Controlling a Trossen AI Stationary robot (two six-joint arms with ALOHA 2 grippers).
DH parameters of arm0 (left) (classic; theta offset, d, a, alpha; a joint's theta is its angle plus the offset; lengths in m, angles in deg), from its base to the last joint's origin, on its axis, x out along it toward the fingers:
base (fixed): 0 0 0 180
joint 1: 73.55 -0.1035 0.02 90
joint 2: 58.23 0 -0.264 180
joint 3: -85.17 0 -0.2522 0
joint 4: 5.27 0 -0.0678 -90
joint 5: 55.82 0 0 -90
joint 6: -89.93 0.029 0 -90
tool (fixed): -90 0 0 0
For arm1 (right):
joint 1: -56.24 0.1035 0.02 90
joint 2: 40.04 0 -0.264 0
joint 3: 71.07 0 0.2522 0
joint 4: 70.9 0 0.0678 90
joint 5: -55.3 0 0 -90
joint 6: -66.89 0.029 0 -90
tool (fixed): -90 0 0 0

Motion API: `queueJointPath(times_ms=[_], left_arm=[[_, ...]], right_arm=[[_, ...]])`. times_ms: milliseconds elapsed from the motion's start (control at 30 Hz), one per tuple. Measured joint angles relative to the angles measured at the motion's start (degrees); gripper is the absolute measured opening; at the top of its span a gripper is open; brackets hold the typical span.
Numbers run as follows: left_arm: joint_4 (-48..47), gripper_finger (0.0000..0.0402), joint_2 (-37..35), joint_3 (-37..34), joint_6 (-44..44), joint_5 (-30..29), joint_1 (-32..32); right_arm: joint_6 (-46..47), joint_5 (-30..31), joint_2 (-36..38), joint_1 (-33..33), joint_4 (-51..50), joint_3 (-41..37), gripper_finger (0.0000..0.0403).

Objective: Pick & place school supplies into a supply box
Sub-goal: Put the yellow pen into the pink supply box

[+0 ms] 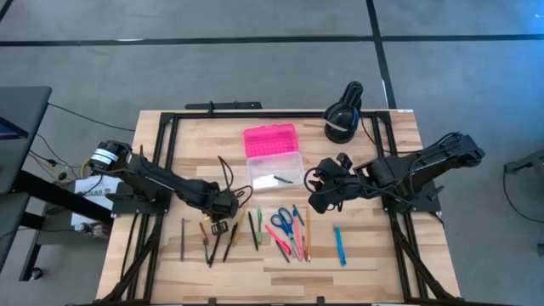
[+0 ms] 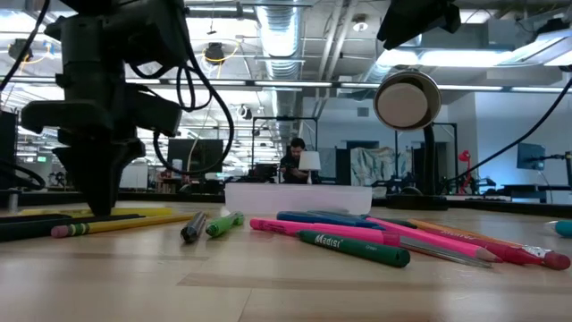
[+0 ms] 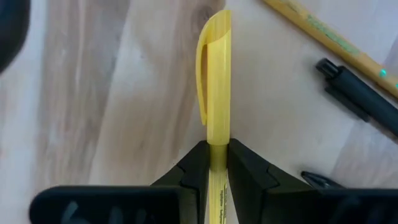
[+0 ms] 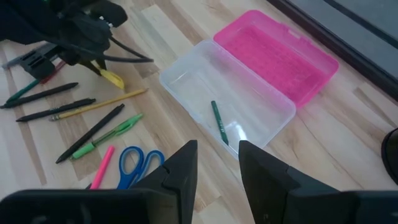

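Observation:
My left gripper [image 1: 223, 208] points down at the near left of the table, shut on a yellow pen [image 3: 219, 74] that also shows in the right wrist view [image 4: 113, 78]. Around it lie dark pens and a yellow pencil [image 2: 116, 224]. More pens, pencils and blue-handled scissors [image 1: 285, 221] are spread along the near side. The supply box stands open, its pink lid [image 1: 270, 140] lying flat behind the clear base [image 4: 186, 68], which holds one green pen [image 4: 219, 123]. My right gripper [image 4: 217, 158] hovers open, right of the box. My left gripper pinches the yellow pen's barrel [image 3: 218, 144] between its two fingertips, just behind the clip. The fingers come from above, pointing down, and lie across the pen. The clip end [image 3: 217, 25] sticks out level over the wood; whether the pen still rests on the table I cannot tell.
A black lamp [image 1: 344, 115] stands at the far right corner. Black frame rails [image 1: 161, 153] run along the table's left and right sides. A green marker [image 2: 353, 246] and pink pens [image 2: 313, 228] lie near the front. A person [image 2: 295, 154] sits in the room behind.

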Motion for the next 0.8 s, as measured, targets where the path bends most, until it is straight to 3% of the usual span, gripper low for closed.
queueJointPath(times_ms=[433, 800], left_arm=[[-1.58, 0.0033, 0.23, 4.01, 3.93, -2.51, -1.73], [-3.44, 0.0030, 0.15, 11.29, 7.05, 1.66, -3.68]], right_arm=[[1.00, -0.05, 0.00, 0.19, -0.03, 0.00, 0.0111], [1.60, -0.24, 0.00, 0.56, -0.07, 0.00, 0.0111]])
